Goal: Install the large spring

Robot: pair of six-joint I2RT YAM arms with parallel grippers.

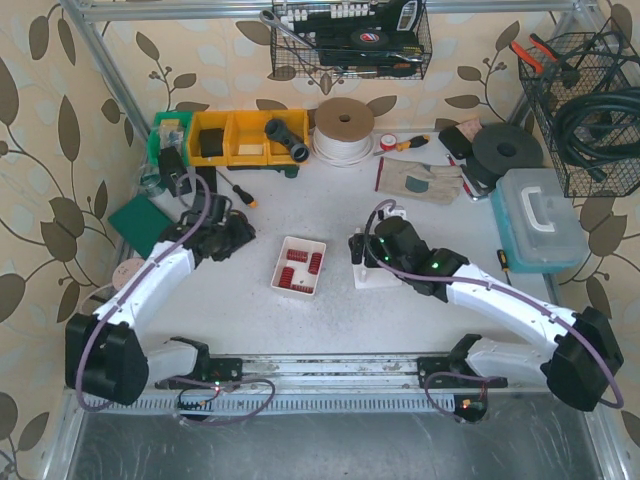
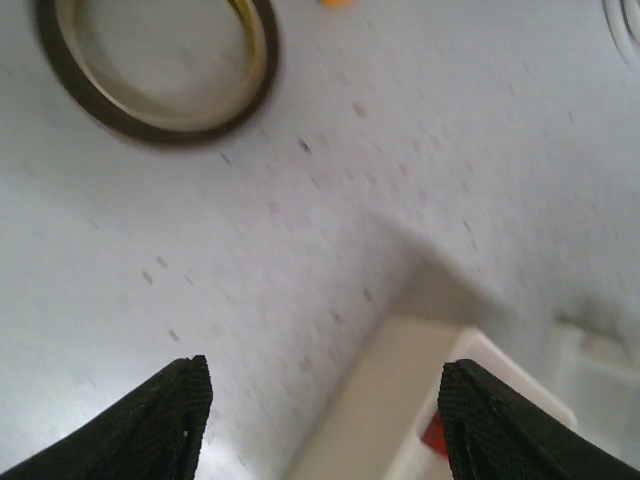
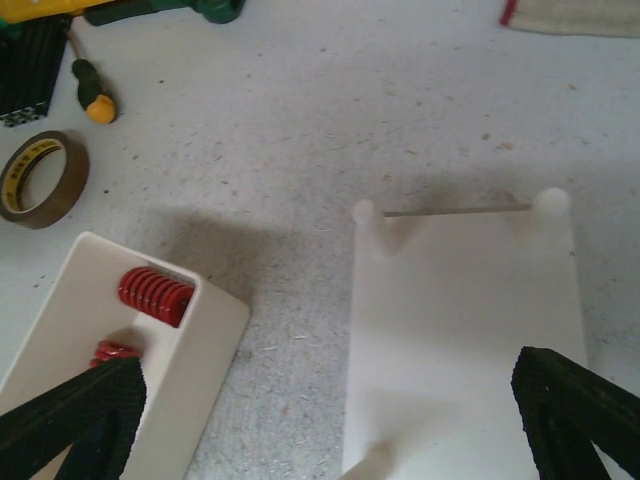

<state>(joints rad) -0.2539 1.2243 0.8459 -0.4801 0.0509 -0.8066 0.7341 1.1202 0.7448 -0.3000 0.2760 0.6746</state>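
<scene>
Tape roll (image 3: 75, 190) nr spring tray (image 3: 205, 345)

The 2 arms look alike. The left arm (image 1: 160, 275) and right arm (image 1: 510, 305) have smooth white middle parts and chunky black joints. A thin purple cable (image 1: 206, 192) loops along each. Tiny green lights (image 1: 436, 265) glow on the right one. The fingers (image 2: 160, 425) are black and bumpy.

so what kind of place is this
Probably a staged workshop bench: a wire basket of hand tools hangs at the back, yellow parts bins sit below it, and a tray of red springs lies out front.
</scene>
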